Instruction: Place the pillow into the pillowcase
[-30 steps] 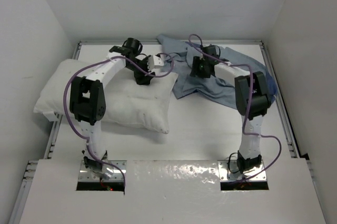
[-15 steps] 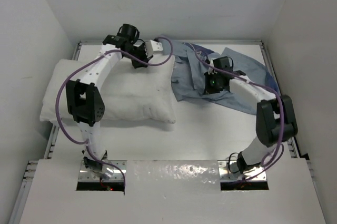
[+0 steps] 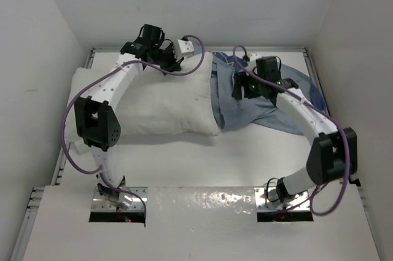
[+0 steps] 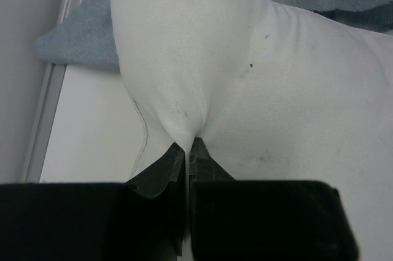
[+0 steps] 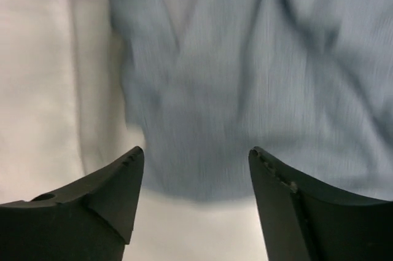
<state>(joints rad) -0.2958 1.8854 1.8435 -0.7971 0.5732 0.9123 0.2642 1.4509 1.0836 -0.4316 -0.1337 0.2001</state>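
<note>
The white pillow (image 3: 153,101) lies across the left and middle of the table, and its right end meets the edge of the blue pillowcase (image 3: 258,110). My left gripper (image 3: 172,64) is at the pillow's far edge. In the left wrist view this gripper (image 4: 187,145) is shut on a pinched fold of the pillow (image 4: 258,77), with the pillowcase (image 4: 80,37) behind it. My right gripper (image 3: 238,89) hovers over the pillowcase's left part. In the right wrist view it (image 5: 195,150) is open with nothing between its fingers, above the grey-blue pillowcase (image 5: 245,58), with the pillow (image 5: 37,89) at the left.
White walls close in the table on the left, back and right, with a metal rail (image 3: 67,150) along the edges. Purple cables (image 3: 196,58) loop over both arms. Bare table (image 3: 245,156) lies between the cloth and the arm bases.
My left gripper closed on the pillow and dragged it right, up to the pillowcase. My right gripper closed, then opened and let go of the pillowcase, with its arm stretched further out.
</note>
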